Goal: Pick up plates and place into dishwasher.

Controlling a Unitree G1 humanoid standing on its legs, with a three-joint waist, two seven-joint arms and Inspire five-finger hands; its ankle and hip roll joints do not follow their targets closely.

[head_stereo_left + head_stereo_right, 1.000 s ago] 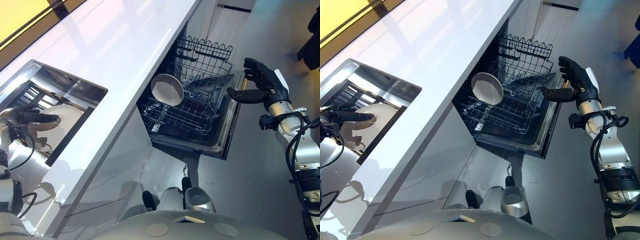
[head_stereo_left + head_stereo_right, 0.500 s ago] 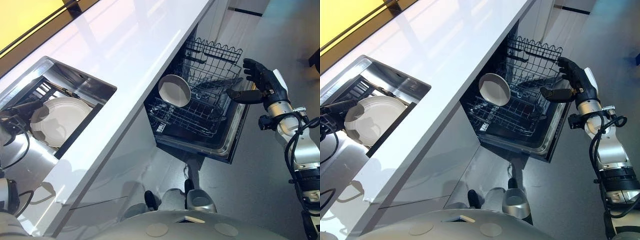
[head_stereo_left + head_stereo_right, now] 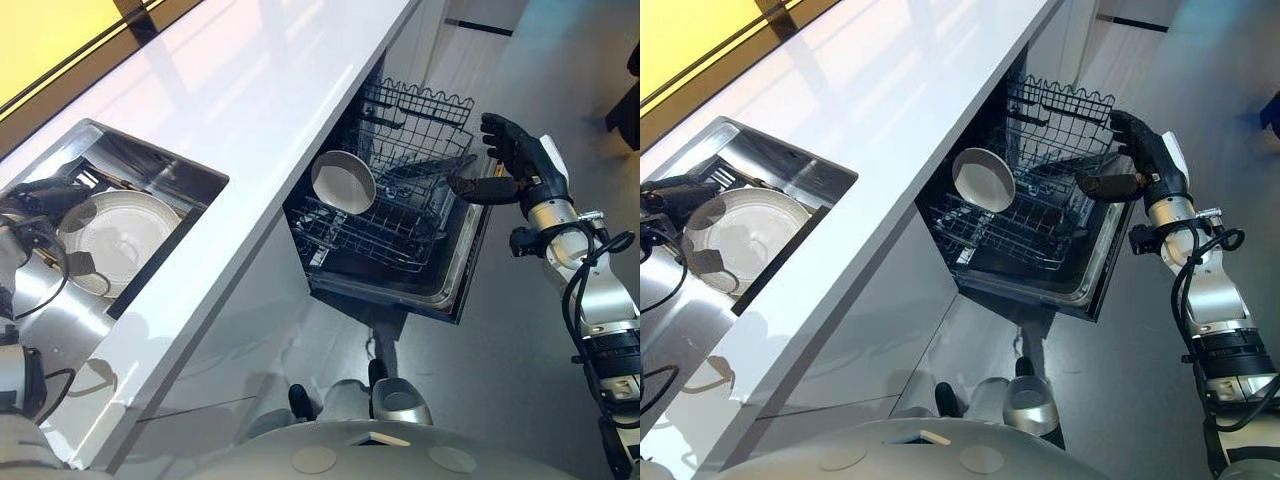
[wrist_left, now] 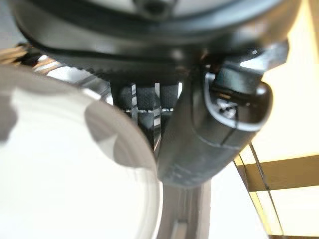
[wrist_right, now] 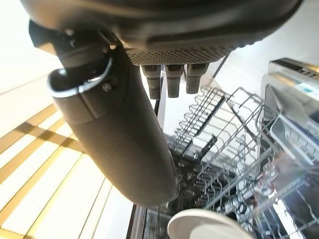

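L hand at rim of plate in sink, grip unclear; R hand open, empty. Risk: shallow pinch, plate slips.

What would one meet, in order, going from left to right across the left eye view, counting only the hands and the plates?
In order: left hand at the sink → white plate in the sink → white plate lying in the dishwasher rack → right hand, open, beside that rack.

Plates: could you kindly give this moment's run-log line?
left hand at sink plate; right hand open by dishwasher rack; racked plate: one
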